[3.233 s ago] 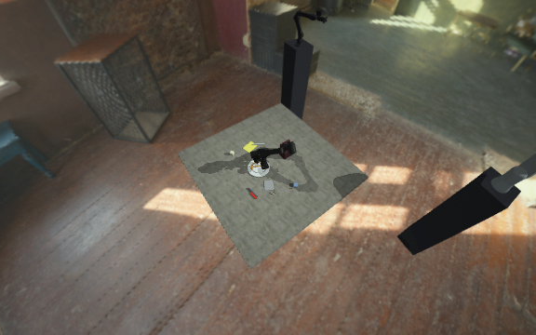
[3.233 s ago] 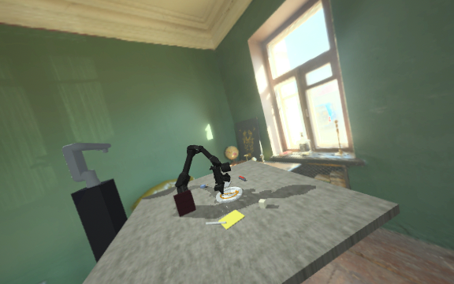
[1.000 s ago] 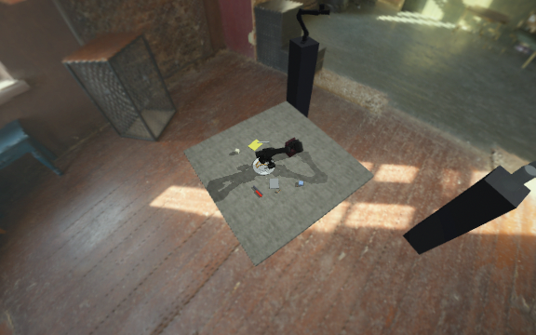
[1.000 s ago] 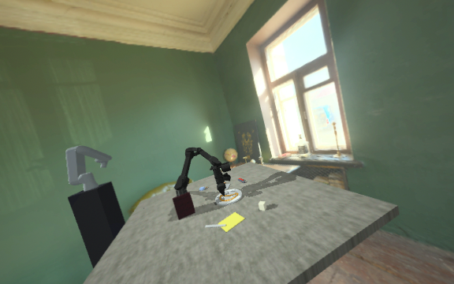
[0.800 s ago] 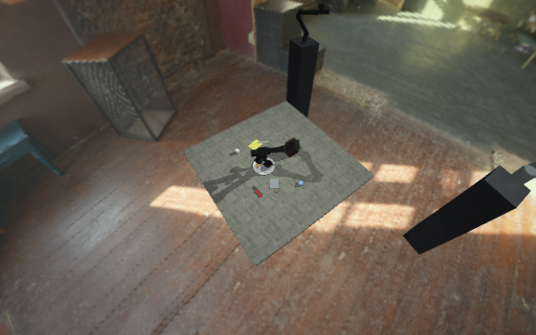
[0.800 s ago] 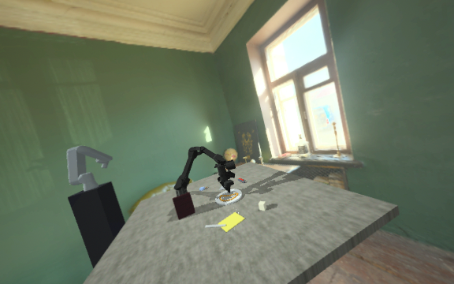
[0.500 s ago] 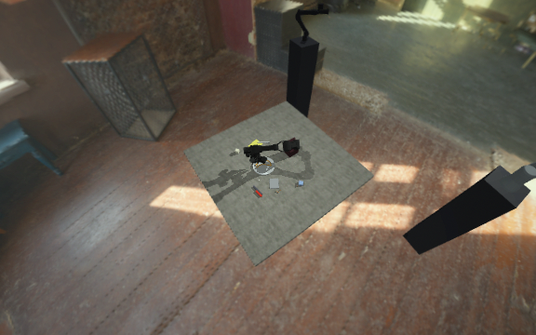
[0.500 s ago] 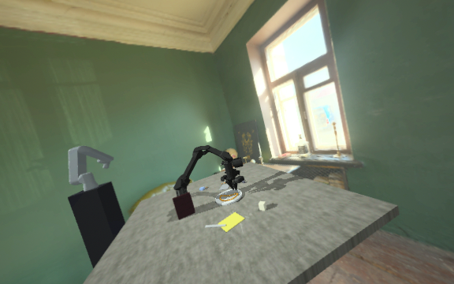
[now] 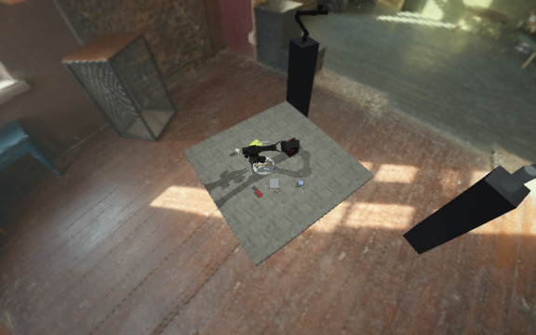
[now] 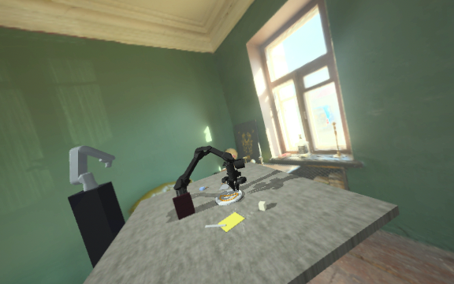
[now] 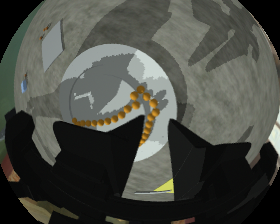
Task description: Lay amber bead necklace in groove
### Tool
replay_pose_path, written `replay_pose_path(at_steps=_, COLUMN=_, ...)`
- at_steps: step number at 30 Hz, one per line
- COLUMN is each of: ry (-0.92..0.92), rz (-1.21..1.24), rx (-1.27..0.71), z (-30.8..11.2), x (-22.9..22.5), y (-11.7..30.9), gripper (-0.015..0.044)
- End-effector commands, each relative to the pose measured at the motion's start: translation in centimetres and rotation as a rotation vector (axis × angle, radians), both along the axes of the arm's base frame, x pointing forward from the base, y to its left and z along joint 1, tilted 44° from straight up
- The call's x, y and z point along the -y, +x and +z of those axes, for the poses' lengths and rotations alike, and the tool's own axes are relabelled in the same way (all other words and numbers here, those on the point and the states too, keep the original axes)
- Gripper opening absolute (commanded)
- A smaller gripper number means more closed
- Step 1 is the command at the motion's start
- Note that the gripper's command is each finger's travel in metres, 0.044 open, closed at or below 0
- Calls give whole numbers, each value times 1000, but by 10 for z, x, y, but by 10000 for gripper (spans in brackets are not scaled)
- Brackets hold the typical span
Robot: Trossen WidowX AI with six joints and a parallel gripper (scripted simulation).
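The round bead board [image 10: 218, 202] [image 11: 93, 54] is pale and lies flat on the table. The amber bead necklace [image 11: 114, 119] lies on it. In the wrist view one strand runs across the board's inside, off the groove line, to a narrow bend with bunched beads. Another strand curves down from the bend past the fingertips. The rest is hidden behind the fingers. My gripper [image 10: 236, 190] [image 11: 156, 121] is partly open with nothing gripped. It points down over the board's edge, its fingertips close to the curved strand. Whether they touch beads is unclear.
A yellow sheet [image 9: 255, 142] [image 10: 232, 222] with a white stick [image 10: 212, 226] and a cream block [image 9: 237, 151] [image 10: 262, 205] lie on one side of the board. A grey square [image 9: 274, 183] [image 11: 52, 46], a red item [image 9: 258, 192] and a blue block [image 9: 301, 183] [image 11: 24, 85] lie on the other.
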State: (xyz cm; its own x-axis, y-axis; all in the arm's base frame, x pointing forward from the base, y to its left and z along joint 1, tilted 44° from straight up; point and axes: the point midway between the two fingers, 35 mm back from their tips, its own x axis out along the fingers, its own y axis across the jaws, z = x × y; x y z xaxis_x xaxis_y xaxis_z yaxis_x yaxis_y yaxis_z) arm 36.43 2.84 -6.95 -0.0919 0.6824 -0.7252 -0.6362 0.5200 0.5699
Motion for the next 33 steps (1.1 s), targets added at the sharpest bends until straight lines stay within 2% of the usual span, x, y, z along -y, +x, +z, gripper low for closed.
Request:
replay_pose_path(at_steps=1, ry=0, rz=-4, rx=3, z=0, x=0, y=1, gripper=120)
replay_pose_path(at_steps=25, ry=3, rz=-3, rx=-10, z=-23, x=-20, y=-4, gripper=120)
replay_pose_path(at_steps=30, ry=-2, rz=2, rx=-4, z=-21, x=-18, y=-4, gripper=0)
replay_pose_path(at_steps=33, ry=-2, rz=2, rx=-4, z=-21, x=-18, y=-4, gripper=0)
